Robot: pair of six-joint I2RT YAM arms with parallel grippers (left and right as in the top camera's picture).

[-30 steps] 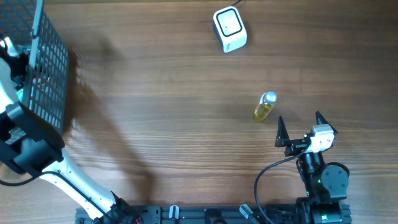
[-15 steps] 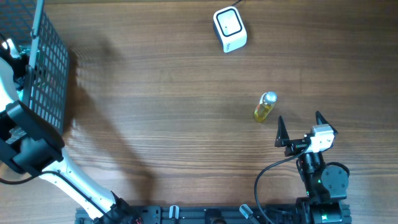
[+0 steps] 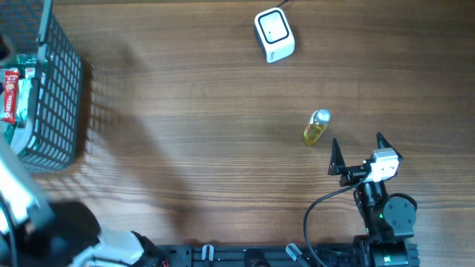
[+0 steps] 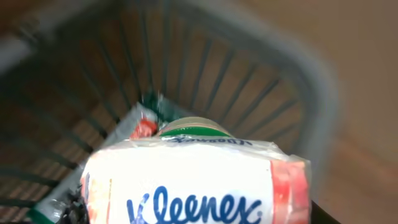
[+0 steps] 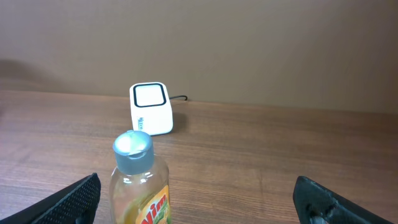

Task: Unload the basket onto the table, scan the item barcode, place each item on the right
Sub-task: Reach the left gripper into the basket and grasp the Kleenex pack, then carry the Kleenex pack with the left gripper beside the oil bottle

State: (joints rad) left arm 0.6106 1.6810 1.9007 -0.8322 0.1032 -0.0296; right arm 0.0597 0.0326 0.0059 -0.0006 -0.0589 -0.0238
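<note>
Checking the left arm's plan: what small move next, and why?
Probably lift the Kleenex pack clear of the basket: the left gripper seems shut on it, basket bars lie just behind, and the scanner sits far across the table.

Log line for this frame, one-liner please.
left gripper: shut on Kleenex pack, above basket | right gripper: open, short of bottle | scanner: untouched | scan: not yet done
</note>
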